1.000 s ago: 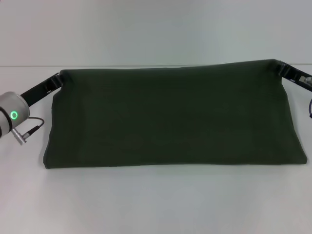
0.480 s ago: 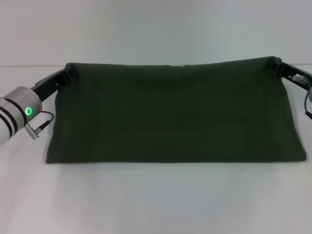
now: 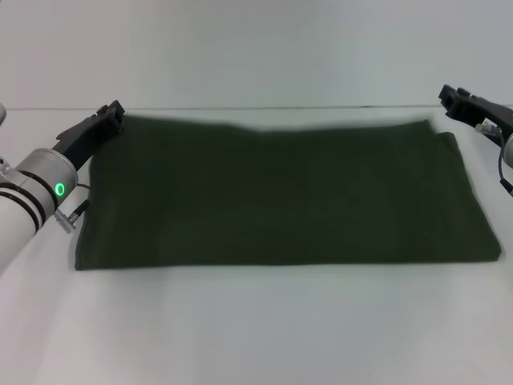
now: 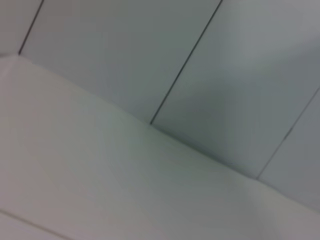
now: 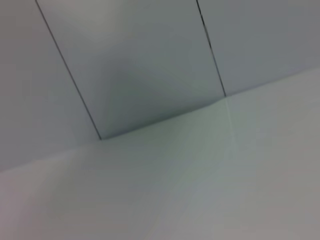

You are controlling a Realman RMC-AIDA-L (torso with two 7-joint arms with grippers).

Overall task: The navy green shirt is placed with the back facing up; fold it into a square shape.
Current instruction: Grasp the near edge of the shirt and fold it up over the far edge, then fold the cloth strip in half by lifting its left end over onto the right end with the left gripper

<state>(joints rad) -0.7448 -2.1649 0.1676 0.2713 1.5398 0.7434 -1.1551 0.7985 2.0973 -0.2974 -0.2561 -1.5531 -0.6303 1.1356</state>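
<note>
The navy green shirt (image 3: 280, 192) lies on the white table (image 3: 256, 329) as a wide, flat, folded rectangle with its plain side up; no lettering shows. My left gripper (image 3: 112, 112) hovers just off its far left corner and holds nothing. My right gripper (image 3: 447, 95) hovers above and beyond its far right corner, clear of the cloth, and holds nothing. Both wrist views show only bare table and wall panels, with no shirt and no fingers in them.
A pale panelled wall (image 3: 256, 48) rises right behind the table's far edge, close to the shirt's far hem. Bare tabletop lies in front of the shirt.
Both grippers held the shirt's far edge lifted by its corners; they have let go. The edge has dropped flat on the table and both grippers have stayed about where they were.
</note>
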